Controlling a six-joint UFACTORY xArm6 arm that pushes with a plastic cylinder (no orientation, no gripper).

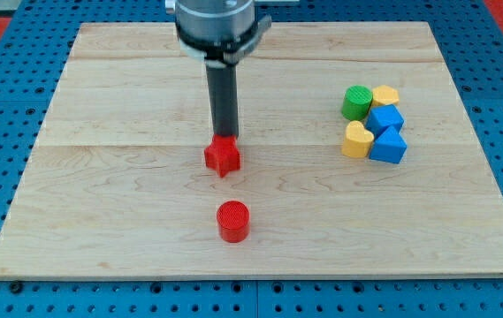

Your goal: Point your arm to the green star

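Observation:
No green star shows anywhere in the camera view. The only green block is a green cylinder [355,102] at the view's right, in a cluster. My tip [224,136] stands near the board's middle, touching the top edge of a red star [223,156]. A red cylinder [232,221] lies below the red star, apart from it. The tip is far to the left of the green cylinder.
The cluster at the view's right also holds a yellow block [385,95], a blue block [385,117], a yellow heart-like block [356,140] and a blue triangular block [389,145]. The wooden board [101,194] rests on a blue pegboard.

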